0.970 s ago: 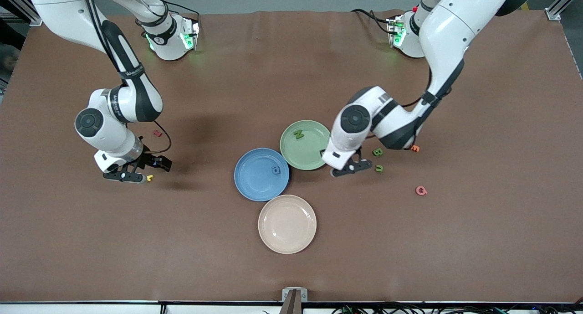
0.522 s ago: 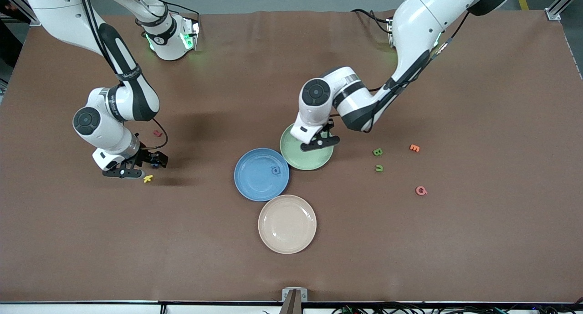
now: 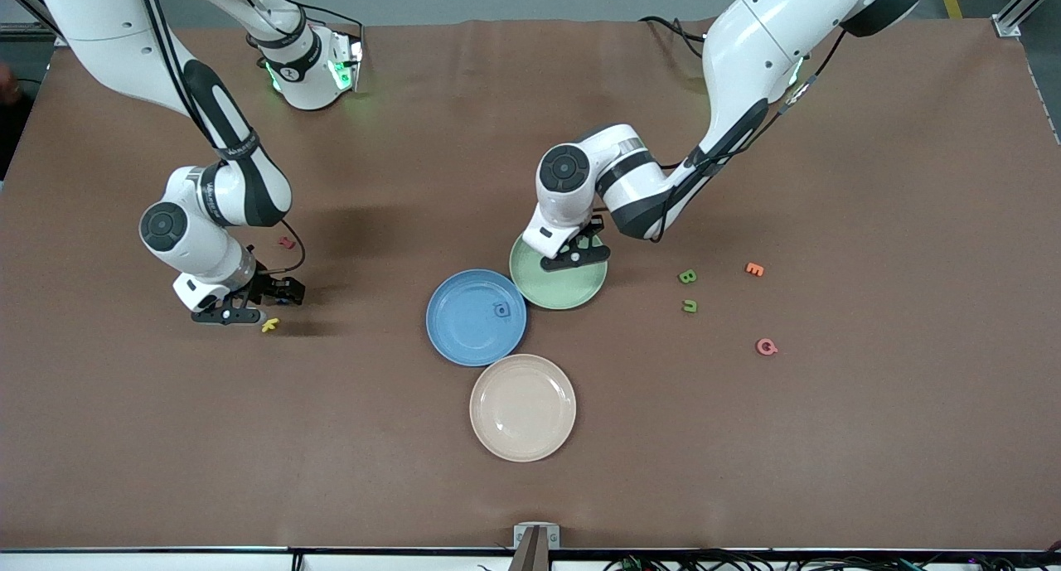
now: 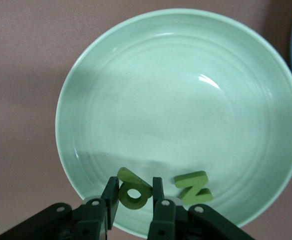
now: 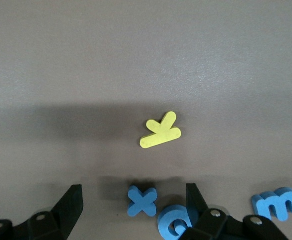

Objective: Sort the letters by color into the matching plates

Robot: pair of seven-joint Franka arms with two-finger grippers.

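Note:
My left gripper (image 3: 578, 256) is shut on a round green letter (image 4: 134, 190) and holds it over the pale green plate (image 3: 555, 293), near its rim. A green N (image 4: 194, 186) lies in that plate (image 4: 185, 100) beside my fingers. A blue letter (image 3: 501, 309) lies in the blue plate (image 3: 464, 331). A green B (image 3: 687, 277) and a green U (image 3: 690, 306) lie on the table toward the left arm's end. My right gripper (image 3: 239, 312) is open low over a blue X (image 5: 142, 201), with a round blue letter (image 5: 173, 225) and a blue m (image 5: 278, 205) beside it.
A yellow letter (image 3: 269, 325) lies just in front of my right gripper, also in the right wrist view (image 5: 160, 131). A red letter (image 3: 286, 242) lies farther from the camera. An orange E (image 3: 754, 268) and a pink G (image 3: 767, 346) lie near the green letters. A beige plate (image 3: 522, 407) sits nearest the camera.
My left gripper has moved from the table beside the green B and U to over the green plate, carrying the green letter. My right gripper has shifted only slightly.

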